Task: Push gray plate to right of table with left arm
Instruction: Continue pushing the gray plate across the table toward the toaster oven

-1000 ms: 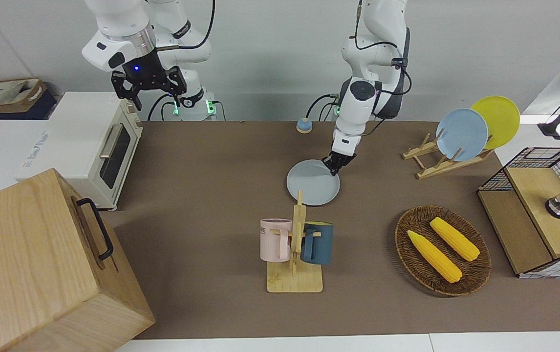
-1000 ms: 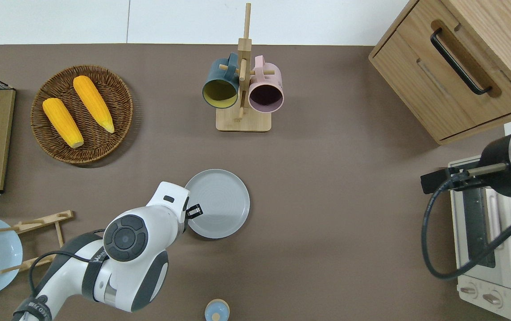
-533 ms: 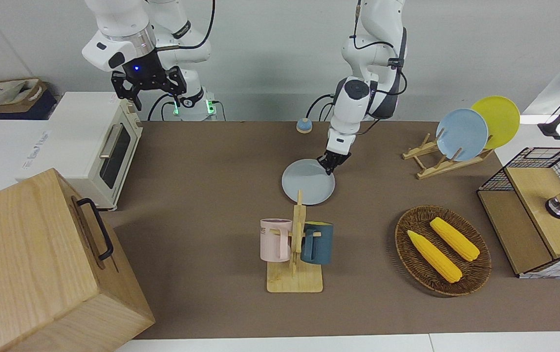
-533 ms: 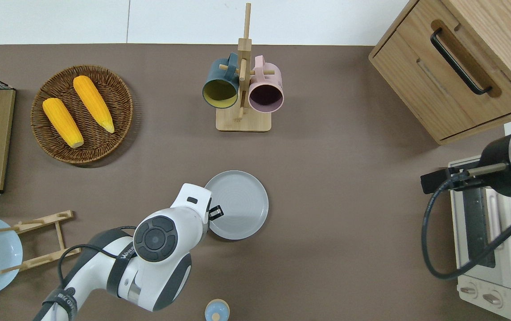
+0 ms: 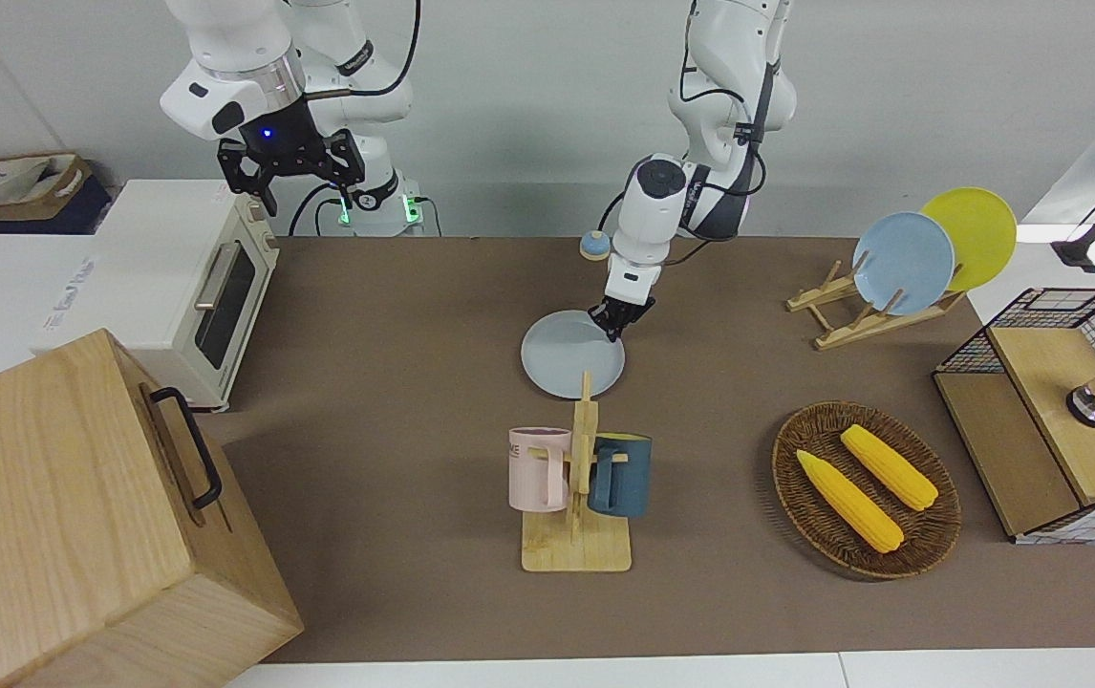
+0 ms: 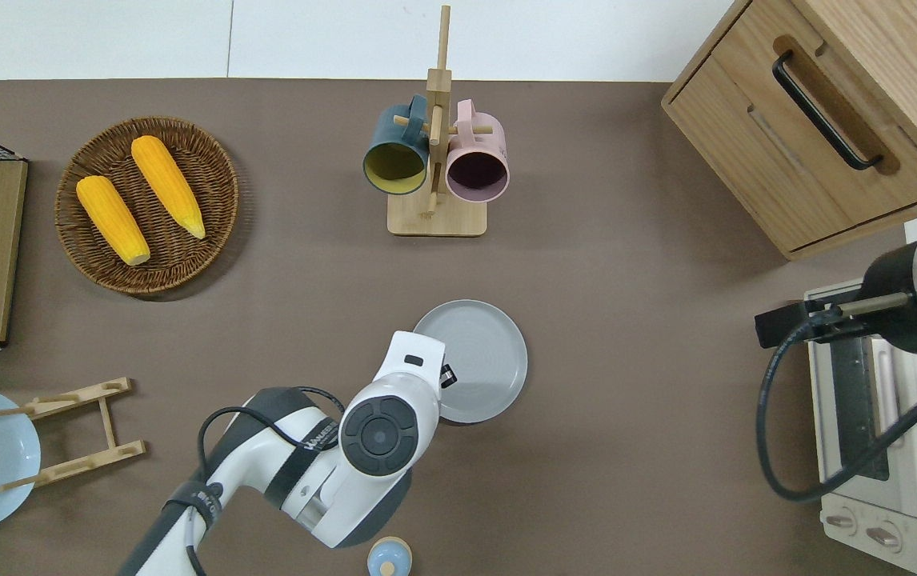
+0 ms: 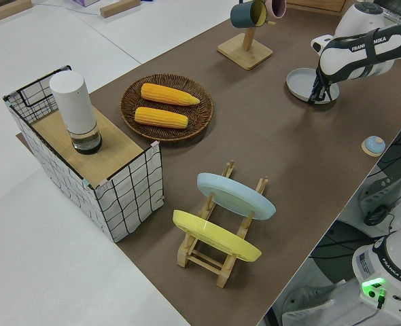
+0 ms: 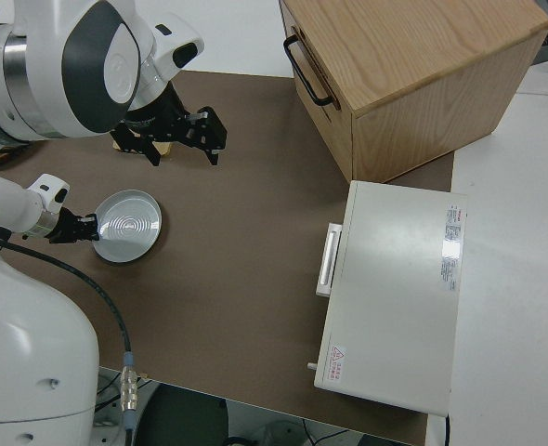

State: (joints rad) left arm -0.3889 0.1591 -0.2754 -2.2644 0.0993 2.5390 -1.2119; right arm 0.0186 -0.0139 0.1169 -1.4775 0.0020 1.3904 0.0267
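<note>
1. Front view: the left arm (image 5: 648, 205) reaches down to the gray plate (image 5: 571, 354) on the table (image 5: 395, 382). Its jaws (image 5: 618, 322) touch the plate's rim on the side toward the robots. The jaws are closed on the rim.
2. Overhead view: the gray plate (image 6: 478, 362) lies flat, just past the jaws (image 6: 448, 375), toward the mug rack (image 6: 435, 144).
3. Right side view: the right arm is parked, its jaws (image 8: 179, 136) spread wide and holding nothing.
</note>
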